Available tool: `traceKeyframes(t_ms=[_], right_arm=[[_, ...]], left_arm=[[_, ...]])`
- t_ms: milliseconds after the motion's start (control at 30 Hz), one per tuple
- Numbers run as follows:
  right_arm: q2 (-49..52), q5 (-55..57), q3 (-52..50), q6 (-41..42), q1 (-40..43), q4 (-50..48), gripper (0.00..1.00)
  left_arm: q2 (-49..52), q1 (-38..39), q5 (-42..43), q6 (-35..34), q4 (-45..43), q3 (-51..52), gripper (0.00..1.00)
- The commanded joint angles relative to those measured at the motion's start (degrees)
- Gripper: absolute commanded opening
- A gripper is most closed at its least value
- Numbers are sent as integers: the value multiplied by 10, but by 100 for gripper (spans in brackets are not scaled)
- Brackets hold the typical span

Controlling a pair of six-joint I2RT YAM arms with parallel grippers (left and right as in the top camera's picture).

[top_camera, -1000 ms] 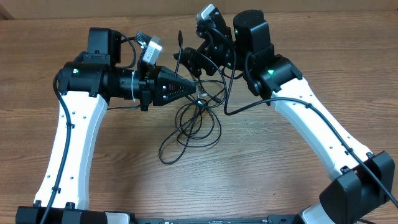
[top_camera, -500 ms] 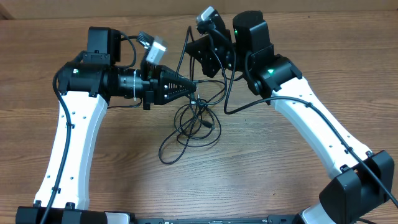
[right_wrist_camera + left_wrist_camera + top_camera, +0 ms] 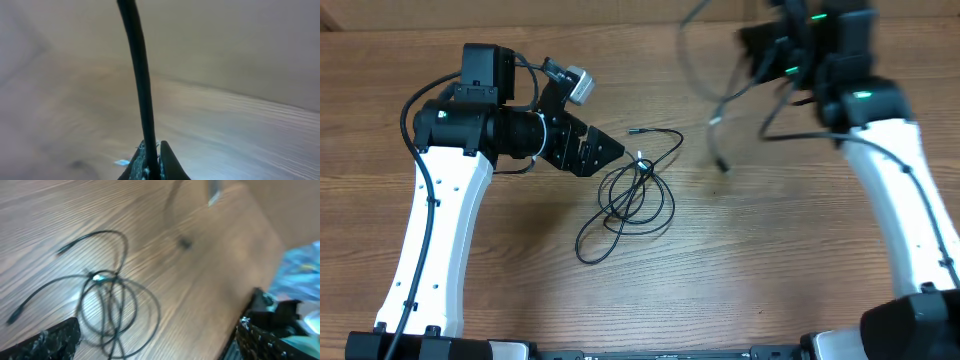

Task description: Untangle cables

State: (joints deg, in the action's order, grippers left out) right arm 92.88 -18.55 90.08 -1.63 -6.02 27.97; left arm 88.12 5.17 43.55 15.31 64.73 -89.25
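While clamped fully shut, pinches the raised cord [image 3: 140, 75] between the tips of the right claw [image 3: 150, 159], with the thin black line running straight up out of the grip. From above, blurred and high, near the far edge of the table [image 3: 770, 260] at the upper right. Below the claw, curves down in a smeared line toward the middle, ending in a loose end [image 3: 723, 165] low over the wood; touching or just clear, cannot tell. Beyond the claw, the right arm [image 3: 910, 190]: white forearm reaching up the right side from the near edge, wrist bent inward.

Left claw [image 3: 605, 152]: spread wide, holding nothing, one finger at each bottom corner of its own wrist view. Points rightward and down at the coiled cord [image 3: 640, 170], near it but apart. Lies flat on the table just left of centre, wound in several overlapping loops, one end arcing toward the far edge, the other reaching toward the left claw. Behind the claw, the left arm [image 3: 430, 220]: wrist level, elbow at the upper left, white link dropping to the near edge.

Well apart, the two cords, with an open strip of wood between coil and loose end. More bare wood right of the coil and between the two arm bases.
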Motion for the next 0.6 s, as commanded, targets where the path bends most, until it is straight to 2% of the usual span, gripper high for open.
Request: traceKeyframes(t_ms=[0, 300, 433, 567], right_arm=[[-19, 78, 26, 16, 92, -2, 4], [-19, 282, 26, 16, 354, 21, 4], [-11, 303, 25, 11, 456, 30, 4], [13, 303, 25, -37, 544, 40, 4]], left_arm=[[-12, 1, -58, -21, -1, -9, 99], [-12, 1, -61, -21, -1, -9, 100], [-12, 1, -61, -21, -1, -9, 100], [-12, 1, -61, -21, -1, -9, 99]])
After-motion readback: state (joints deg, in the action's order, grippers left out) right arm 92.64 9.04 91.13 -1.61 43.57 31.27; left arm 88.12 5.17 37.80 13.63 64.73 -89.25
